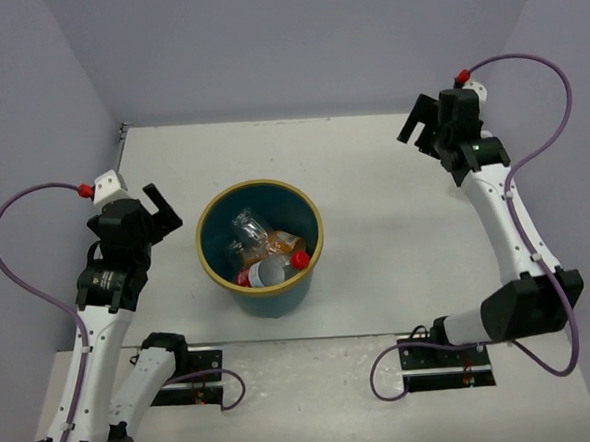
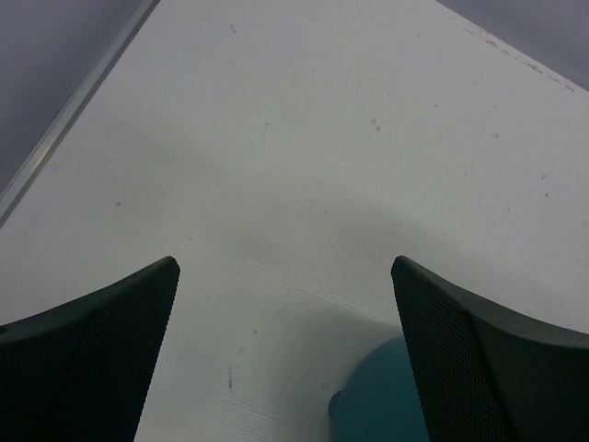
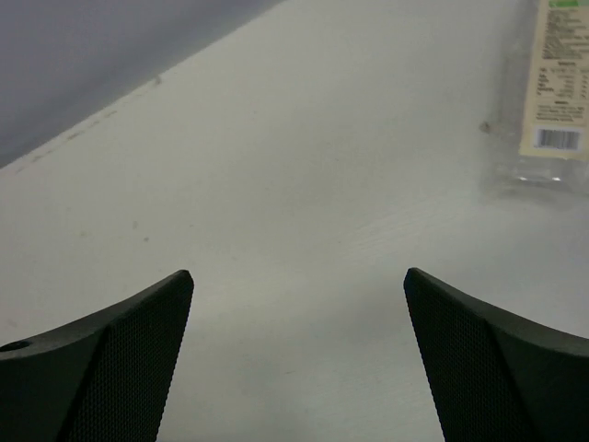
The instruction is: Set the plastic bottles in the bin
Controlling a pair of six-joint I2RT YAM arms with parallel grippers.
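Observation:
The teal-blue bin (image 1: 209, 256) with its tan rim stands in the middle of the table. Several plastic bottles (image 1: 267, 255) lie inside it, clear with orange and red labels and a red cap. One more clear bottle (image 3: 548, 101) with a white-green label lies on the table at the upper right of the right wrist view; the top view does not show it. My left gripper (image 1: 164, 211) hangs open just left of the bin, whose teal wall (image 2: 382, 396) shows low in its wrist view. My right gripper (image 1: 420, 131) is open at the far right, nothing between its fingers.
Grey-violet walls close the table at the back and on both sides. The table's left edge strip (image 2: 74, 106) runs past my left gripper. Purple cables loop beside both arms.

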